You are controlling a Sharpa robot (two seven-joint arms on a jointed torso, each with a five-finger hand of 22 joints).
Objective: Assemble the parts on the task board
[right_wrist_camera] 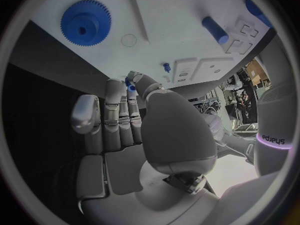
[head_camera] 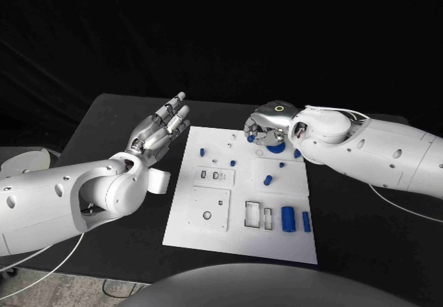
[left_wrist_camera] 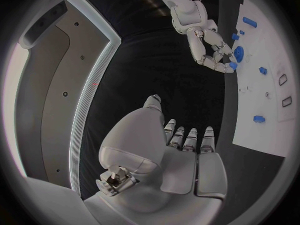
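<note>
The white task board [head_camera: 214,238] lies in the middle of the black table. My right hand [head_camera: 269,126] hovers over the board's far edge with its fingers curled. It pinches a small blue part [right_wrist_camera: 131,87] between thumb and a fingertip. Just beside that hand, a blue gear [head_camera: 275,148] lies flat on the board; the gear [right_wrist_camera: 85,22] has a toothed rim. My left hand [head_camera: 161,130] is held flat over the table by the board's far left corner, fingers straight, holding nothing. Two blue cylinders [head_camera: 288,219] lie near the board's right edge.
Several small blue pegs [head_camera: 267,180] stand scattered over the board's far half. Rectangular recesses [head_camera: 253,214] and a square plate [head_camera: 209,209] sit in its near half. A thin cable [head_camera: 411,210] runs over the table on the right.
</note>
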